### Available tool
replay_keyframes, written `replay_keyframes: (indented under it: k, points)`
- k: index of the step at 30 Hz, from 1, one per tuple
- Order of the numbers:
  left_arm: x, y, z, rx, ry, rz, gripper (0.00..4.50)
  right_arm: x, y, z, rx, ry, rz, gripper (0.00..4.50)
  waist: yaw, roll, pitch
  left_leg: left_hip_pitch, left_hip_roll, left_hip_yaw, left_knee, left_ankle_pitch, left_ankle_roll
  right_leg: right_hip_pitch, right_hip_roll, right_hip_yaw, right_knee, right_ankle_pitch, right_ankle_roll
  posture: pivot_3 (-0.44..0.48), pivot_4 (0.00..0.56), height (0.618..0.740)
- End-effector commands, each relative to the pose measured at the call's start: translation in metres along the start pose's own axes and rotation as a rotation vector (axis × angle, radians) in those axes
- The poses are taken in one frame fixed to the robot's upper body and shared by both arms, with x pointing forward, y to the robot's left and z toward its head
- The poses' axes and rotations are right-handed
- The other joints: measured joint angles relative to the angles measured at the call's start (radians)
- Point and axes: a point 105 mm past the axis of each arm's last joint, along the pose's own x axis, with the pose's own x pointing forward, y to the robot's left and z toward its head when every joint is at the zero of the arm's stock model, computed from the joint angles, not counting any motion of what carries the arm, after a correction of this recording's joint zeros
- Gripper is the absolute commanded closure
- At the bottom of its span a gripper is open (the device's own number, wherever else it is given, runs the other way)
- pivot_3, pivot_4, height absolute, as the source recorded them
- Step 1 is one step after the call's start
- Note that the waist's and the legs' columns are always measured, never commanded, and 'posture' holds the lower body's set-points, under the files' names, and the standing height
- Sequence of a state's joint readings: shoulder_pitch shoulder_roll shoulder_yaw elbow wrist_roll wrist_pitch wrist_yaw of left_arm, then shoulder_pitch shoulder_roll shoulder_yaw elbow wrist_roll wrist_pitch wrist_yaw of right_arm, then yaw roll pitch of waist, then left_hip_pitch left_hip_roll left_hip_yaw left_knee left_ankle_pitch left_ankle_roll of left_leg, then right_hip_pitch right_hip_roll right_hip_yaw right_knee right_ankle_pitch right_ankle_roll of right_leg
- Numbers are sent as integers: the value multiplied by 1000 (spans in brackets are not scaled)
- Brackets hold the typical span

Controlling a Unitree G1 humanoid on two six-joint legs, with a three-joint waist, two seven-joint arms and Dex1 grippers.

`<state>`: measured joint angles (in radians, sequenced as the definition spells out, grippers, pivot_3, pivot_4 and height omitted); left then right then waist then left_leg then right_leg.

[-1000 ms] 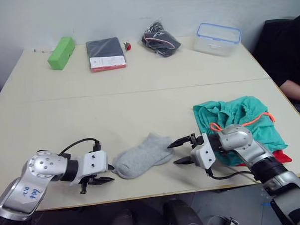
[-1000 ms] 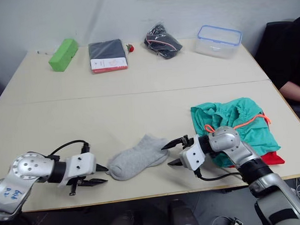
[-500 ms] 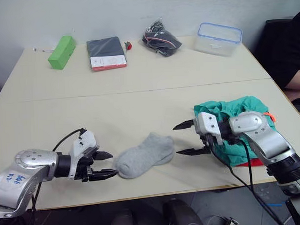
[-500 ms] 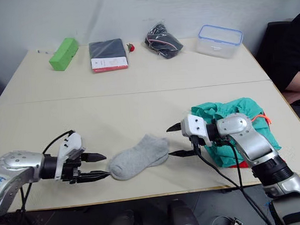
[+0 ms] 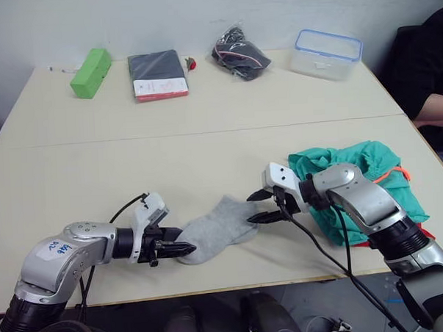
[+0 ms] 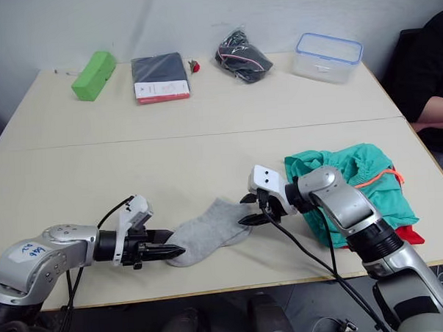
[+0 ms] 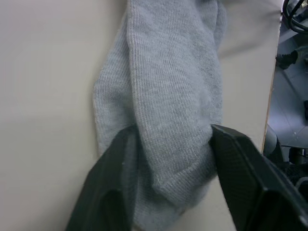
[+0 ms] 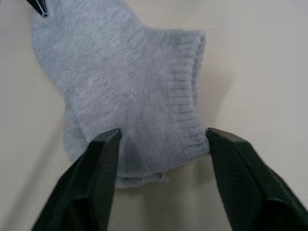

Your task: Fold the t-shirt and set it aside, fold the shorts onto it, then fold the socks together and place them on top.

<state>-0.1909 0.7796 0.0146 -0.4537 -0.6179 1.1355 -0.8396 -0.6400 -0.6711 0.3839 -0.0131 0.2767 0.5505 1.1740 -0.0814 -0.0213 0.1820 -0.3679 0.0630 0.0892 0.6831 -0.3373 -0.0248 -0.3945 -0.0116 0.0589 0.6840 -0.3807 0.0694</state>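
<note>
Grey knit: the socks (image 5: pixel 218 228) lie stacked as one flat bundle near the front edge of the table (image 5: pixel 170 161), midway between our two arms.
Left gripper (image 5: pixel 182 248): fingers apart, straddling the toe end of the socks; in the left wrist view one black finger (image 7: pixel 108 185) sits on each side of the cloth, touching it but not yet pinched.
Right gripper (image 5: pixel 258 207): fingers apart as well, set around the ribbed cuff end, with the cuff lying between the finger (image 8: pixel 96 173) and its mate.
Shorts (image 5: pixel 354 178): the teal shorts, with their orange drawstring, sit bunched at the right of the table, on top of the red t-shirt (image 5: pixel 372 240), of which we see only a sliver at the near right edge.
Step in hand: we judge the shirt and shorts steps done and the sock fold about to start, both ends bracketed for a grasp.
Next move: we would close both grippers on the cloth, lift a little, and bring one end over the other.
Edges: the socks lie close to the near table edge, so a slipped end could drop off it.
Open room: the middle of the table is bare; the green box (image 5: pixel 90 72), dark packaged garment (image 5: pixel 156 75), black bag (image 5: pixel 239 58) and clear container (image 5: pixel 327 53) stand well apart at the far side.
</note>
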Motion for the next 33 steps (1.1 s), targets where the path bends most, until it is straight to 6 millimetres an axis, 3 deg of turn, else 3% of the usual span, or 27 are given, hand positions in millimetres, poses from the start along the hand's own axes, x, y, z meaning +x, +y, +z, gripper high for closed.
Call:
replay_keyframes:
  k: [1, 4, 5, 27, 31, 33]
  points:
    - [1, -5, 0, -2, 2, -23, 3417, -3, 4, 13, -24, -49, 2, 3230, 0, 0, 0, 0, 0, 0, 0, 0, 0, 0, 0, 0, 0, 0, 0, 0, 150, 740]
    - [0, -8, 1, 1, 2, -29, 4377, -3, 6, 16, -26, -58, 5, 4270, 1, 0, 0, 0, 0, 0, 0, 0, 0, 0, 0, 0, 0, 0, 0, 0, 150, 740]
    - [0, -9, 1, 1, 3, -31, 4495, -4, 6, 16, -28, -59, 6, 4475, 1, 0, 0, 0, 0, 0, 0, 0, 0, 0, 0, 0, 0, 0, 0, 0, 150, 740]
    - [-25, -16, 25, 74, -70, -53, 4495, -13, 16, 28, -63, -128, -10, 4475, 1, 0, 0, -1, 0, 0, 0, 0, 0, 0, 0, 0, -1, 0, 0, 0, 150, 740]
    - [-21, -2, 19, 85, -47, 26, 4495, -12, 16, 26, -58, -128, -17, 4475, 1, 0, 0, -1, 0, 0, 0, 0, 0, 0, 0, 0, -1, 0, 0, 0, 150, 740]
    - [-19, 0, 15, 75, -37, 33, 3934, -12, 17, 23, -59, -124, -16, 4500, 1, 0, 0, -1, 0, 0, 0, 0, 0, 0, 0, 0, -1, 0, 0, 0, 150, 740]
